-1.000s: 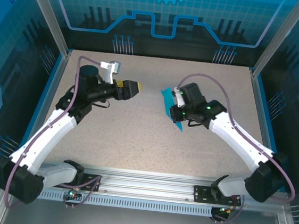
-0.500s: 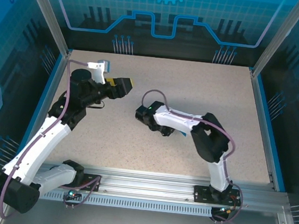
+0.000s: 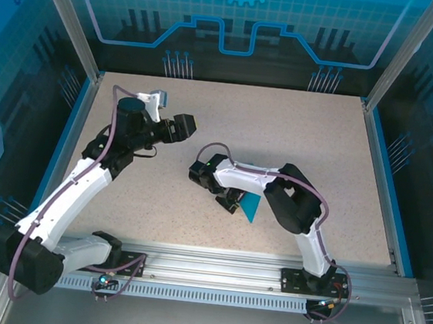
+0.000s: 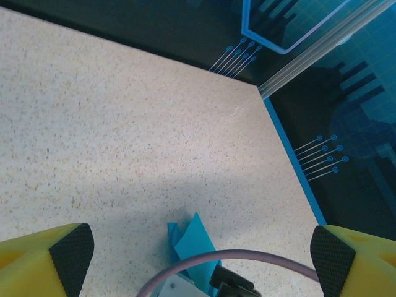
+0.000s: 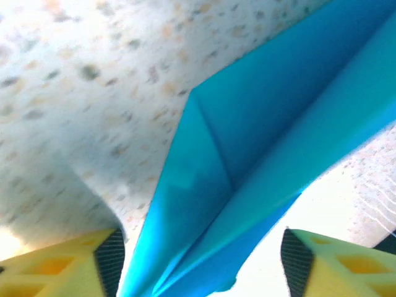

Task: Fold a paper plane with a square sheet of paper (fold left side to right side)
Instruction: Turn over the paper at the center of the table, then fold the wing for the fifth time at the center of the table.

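The square sheet of paper (image 3: 253,208), bright blue and folded into a pointed wedge with creased layers, lies on the speckled table near the middle front. My right gripper (image 3: 230,202) is low over its left end and open. In the right wrist view the paper (image 5: 260,124) runs between the yellow fingers (image 5: 62,263), whose black pads stand clear of it on both sides around the gripper (image 5: 203,263). My left gripper (image 3: 183,124) hovers at the back left, wide open and empty. The left wrist view shows the paper's tip (image 4: 192,238) far below that gripper (image 4: 199,257).
A blue border (image 3: 380,175) and aluminium posts (image 3: 405,50) edge the table on the right and back. A metal rail (image 3: 213,266) runs along the near edge. The right arm's purple cable (image 4: 247,260) arches over the paper. Bare table spreads to the back and right.
The right arm has mainly come down near the table's middle front, and its jaws have opened off the paper, which now lies on the table. The left gripper has barely shifted.
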Tool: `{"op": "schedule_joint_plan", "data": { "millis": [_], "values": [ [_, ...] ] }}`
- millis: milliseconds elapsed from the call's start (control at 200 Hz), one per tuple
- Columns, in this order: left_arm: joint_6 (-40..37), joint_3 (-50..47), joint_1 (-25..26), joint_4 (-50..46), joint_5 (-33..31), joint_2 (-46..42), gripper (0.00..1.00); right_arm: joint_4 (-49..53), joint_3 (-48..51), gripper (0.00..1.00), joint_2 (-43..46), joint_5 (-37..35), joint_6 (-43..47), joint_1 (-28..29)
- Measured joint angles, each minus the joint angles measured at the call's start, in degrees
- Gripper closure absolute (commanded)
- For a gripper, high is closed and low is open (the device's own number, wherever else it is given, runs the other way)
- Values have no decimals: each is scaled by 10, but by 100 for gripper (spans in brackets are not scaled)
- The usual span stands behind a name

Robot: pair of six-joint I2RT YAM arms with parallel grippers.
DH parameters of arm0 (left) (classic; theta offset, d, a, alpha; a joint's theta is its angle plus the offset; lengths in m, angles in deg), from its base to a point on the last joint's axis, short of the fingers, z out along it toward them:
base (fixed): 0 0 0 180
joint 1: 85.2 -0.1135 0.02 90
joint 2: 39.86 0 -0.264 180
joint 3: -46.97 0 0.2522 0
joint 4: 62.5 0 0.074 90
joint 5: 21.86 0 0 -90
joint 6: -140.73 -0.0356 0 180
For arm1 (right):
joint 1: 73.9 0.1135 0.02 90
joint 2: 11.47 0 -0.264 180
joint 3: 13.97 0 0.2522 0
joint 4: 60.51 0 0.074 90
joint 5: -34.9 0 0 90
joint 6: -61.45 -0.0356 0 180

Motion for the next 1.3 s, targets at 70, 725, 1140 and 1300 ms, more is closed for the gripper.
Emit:
{"op": "schedule_joint_plan", "data": {
  "millis": [70,725,1140,1300],
  "values": [
    [13,1,-7,-2,7,18,7,-13,21,14,38,25,1,-1],
    [125,-26,52,108,179,327,28,-397,368,3,500,327,-104,-250],
    [163,66,113,156,230,489,56,-508,469,7,565,435,-179,-327],
    [162,79,116,158,240,505,78,-516,469,9,566,461,-181,-343]
  ]
}}
